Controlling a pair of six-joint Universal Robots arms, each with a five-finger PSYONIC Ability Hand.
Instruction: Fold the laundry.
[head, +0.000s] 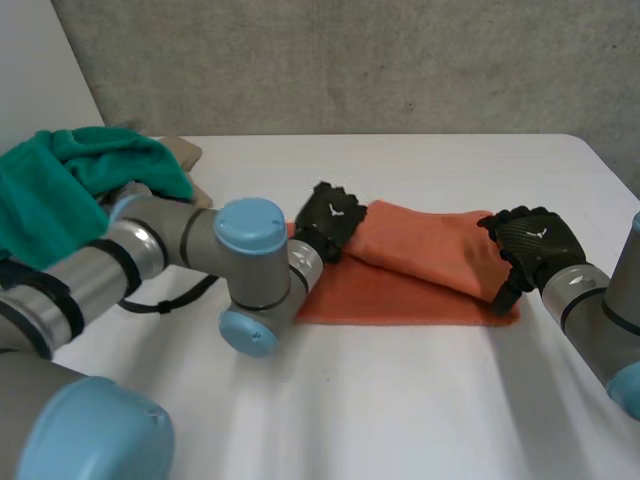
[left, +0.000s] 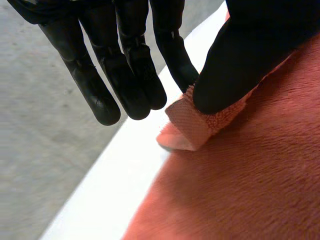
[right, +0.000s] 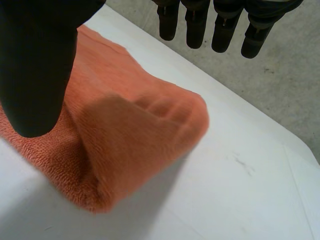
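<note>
Grey concrete wall (head: 350, 60) backs your white table (head: 400, 400). At the table's far left corner a green cloth (head: 70, 185) lies heaped. Your left arm (head: 180, 245) reaches across to the orange towel (head: 420, 275), which lies mid-table with a folded layer slanting over its lower one. The left hand (head: 330, 220) sits at the towel's left end. You cannot read its grip from the head view. The left wrist view shows the thumb (left: 235, 65) pinching a hemmed corner (left: 187, 125) of the towel against one finger, with the other fingers (left: 125, 75) straight and off the cloth. At the towel's right end the right hand (head: 530, 240) arches over the fold. Its wrist view shows thumb (right: 35, 65) and fingers (right: 195, 25) wide apart, with the towel's rounded fold lying between them ungripped. Each hand's back bears a small white mark, too small to read.
</note>
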